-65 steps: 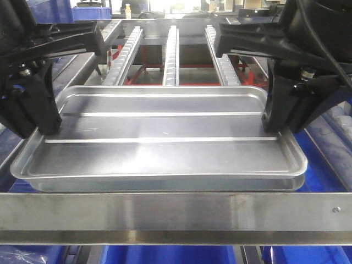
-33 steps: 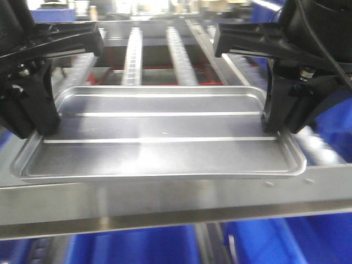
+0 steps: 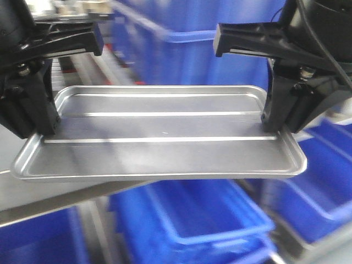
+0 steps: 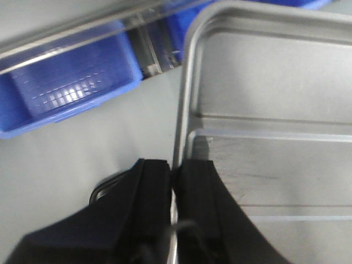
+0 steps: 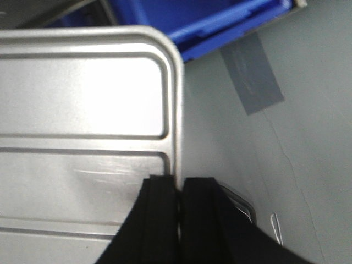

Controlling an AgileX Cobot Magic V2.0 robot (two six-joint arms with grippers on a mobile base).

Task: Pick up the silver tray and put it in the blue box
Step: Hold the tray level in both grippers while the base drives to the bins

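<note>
The silver tray (image 3: 159, 137) hangs level in the air, held by its two short ends. My left gripper (image 3: 39, 131) is shut on the tray's left rim (image 4: 181, 110), one finger on each side of it. My right gripper (image 3: 274, 127) is shut on the right rim (image 5: 175, 110) in the same way. An open blue box (image 3: 212, 220) lies below the tray's front edge, blurred. Blue box corners also show beyond the tray in the left wrist view (image 4: 71, 88) and the right wrist view (image 5: 220, 22).
A steel rack rail (image 3: 49, 201) slants across the lower left. Stacked blue crates (image 3: 220, 49) fill the background and more blue crates (image 3: 324, 192) sit at the right. Grey floor with a grey tape patch (image 5: 253, 71) lies under the right end.
The whole view has swung away from the roller rack: rollers and front rail have slid off left, and blue crates now fill the background and the space below. Both grippers keep the same hold.
</note>
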